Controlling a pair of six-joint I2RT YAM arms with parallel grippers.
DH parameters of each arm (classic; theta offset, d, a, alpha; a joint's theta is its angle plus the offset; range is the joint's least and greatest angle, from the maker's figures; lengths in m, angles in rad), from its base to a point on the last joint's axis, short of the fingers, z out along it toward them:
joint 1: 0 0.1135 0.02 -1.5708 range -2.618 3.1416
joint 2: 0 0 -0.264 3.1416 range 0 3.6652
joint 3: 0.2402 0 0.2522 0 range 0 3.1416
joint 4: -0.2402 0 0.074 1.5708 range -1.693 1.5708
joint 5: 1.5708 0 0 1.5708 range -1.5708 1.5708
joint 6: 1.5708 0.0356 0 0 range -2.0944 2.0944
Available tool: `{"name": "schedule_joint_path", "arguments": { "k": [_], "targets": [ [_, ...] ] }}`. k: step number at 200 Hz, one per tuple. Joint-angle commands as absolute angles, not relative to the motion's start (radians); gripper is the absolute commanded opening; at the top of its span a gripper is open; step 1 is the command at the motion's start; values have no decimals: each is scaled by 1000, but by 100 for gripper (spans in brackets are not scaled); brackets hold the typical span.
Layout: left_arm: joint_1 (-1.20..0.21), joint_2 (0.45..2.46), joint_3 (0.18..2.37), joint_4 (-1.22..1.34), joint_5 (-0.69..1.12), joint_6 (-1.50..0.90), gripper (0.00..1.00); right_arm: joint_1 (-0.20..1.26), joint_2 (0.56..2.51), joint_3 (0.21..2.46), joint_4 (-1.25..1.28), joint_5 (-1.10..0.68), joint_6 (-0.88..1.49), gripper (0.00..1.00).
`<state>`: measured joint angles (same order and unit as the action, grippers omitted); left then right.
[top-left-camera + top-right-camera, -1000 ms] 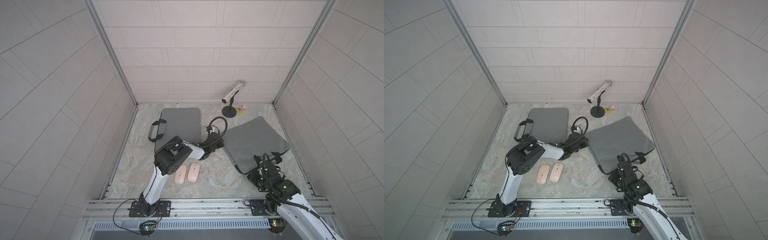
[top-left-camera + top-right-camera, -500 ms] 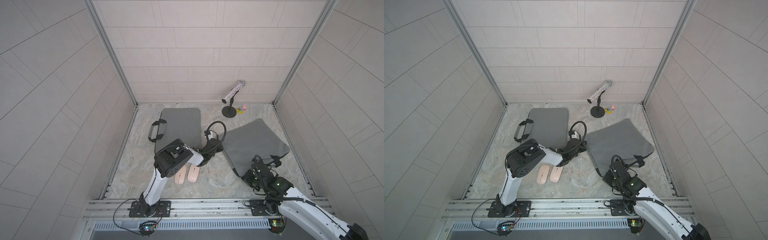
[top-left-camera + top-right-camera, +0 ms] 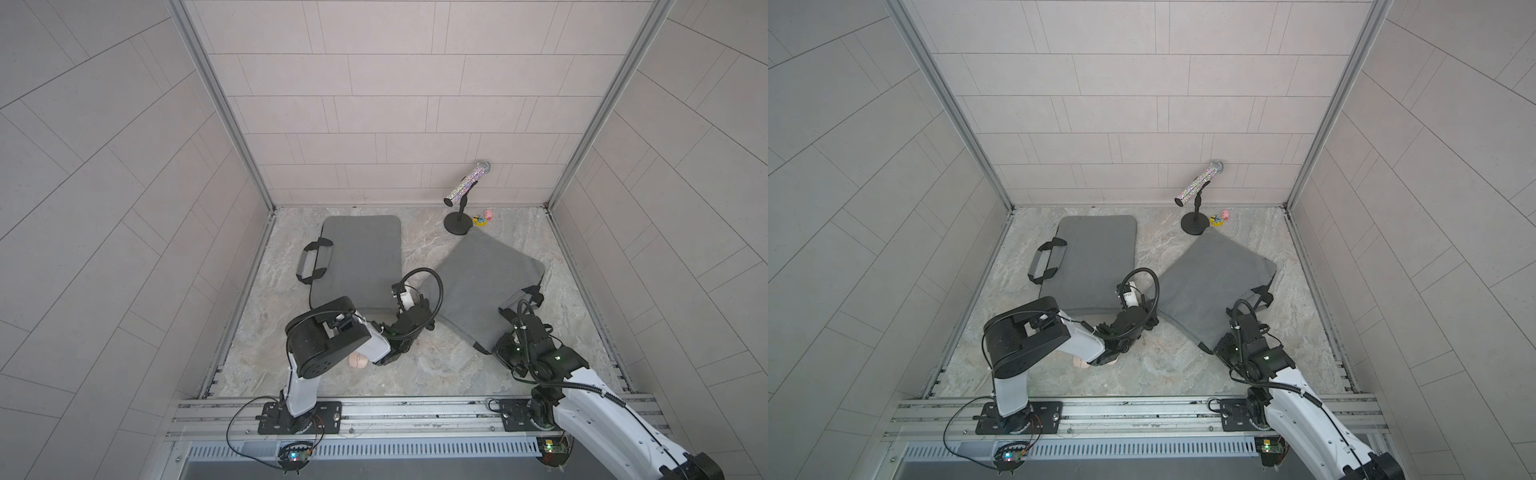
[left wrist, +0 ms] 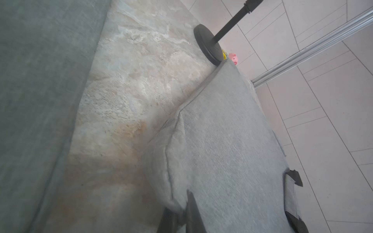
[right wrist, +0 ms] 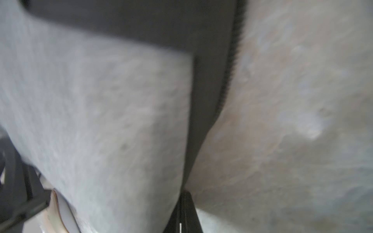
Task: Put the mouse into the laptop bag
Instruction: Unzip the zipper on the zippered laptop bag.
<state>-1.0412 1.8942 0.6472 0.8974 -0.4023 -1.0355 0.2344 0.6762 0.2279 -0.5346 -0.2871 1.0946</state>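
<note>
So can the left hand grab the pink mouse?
Probably not yet. The left hand is shut on the grey fabric laptop bag, and the pale pink oval mouse lies tucked beneath its own arm.

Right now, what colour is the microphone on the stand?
The microphone is covered in multicoloured glitter, with a silver head; clearest in a top view.
</note>
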Motion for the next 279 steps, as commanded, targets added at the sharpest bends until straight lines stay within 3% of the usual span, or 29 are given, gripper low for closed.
{"name": "schedule_joint_path", "arguments": {
  "k": [1,42,95,157,165,181,197,234,261,279],
  "targets": [
    [-1123,1845,650,973,-366,-990,0,129,689,241,-521,-291,991,0],
    [-1158,1892,701,960,-382,-983,0,82,668,269,-639,-366,904,0],
    [-1150,1970,787,897,-408,-971,0,81,500,326,-894,-382,797,0],
    [-1124,1974,808,862,-397,-970,0,81,551,319,-925,-406,706,0],
    [-1127,1956,786,871,-402,-981,14,81,556,330,-920,-386,702,0],
    [-1143,1901,723,901,-417,-994,60,81,563,346,-896,-358,713,0],
    [-1175,1835,656,925,-423,-1012,79,81,579,358,-858,-334,724,0],
    [-1323,1842,672,948,-443,-1015,90,81,624,375,-767,-363,711,0],
    [-1338,1968,781,960,-399,-1024,89,81,623,394,-770,-369,681,0],
    [-1338,2030,841,963,-384,-1022,81,81,609,392,-789,-368,665,0]
  ]
}}
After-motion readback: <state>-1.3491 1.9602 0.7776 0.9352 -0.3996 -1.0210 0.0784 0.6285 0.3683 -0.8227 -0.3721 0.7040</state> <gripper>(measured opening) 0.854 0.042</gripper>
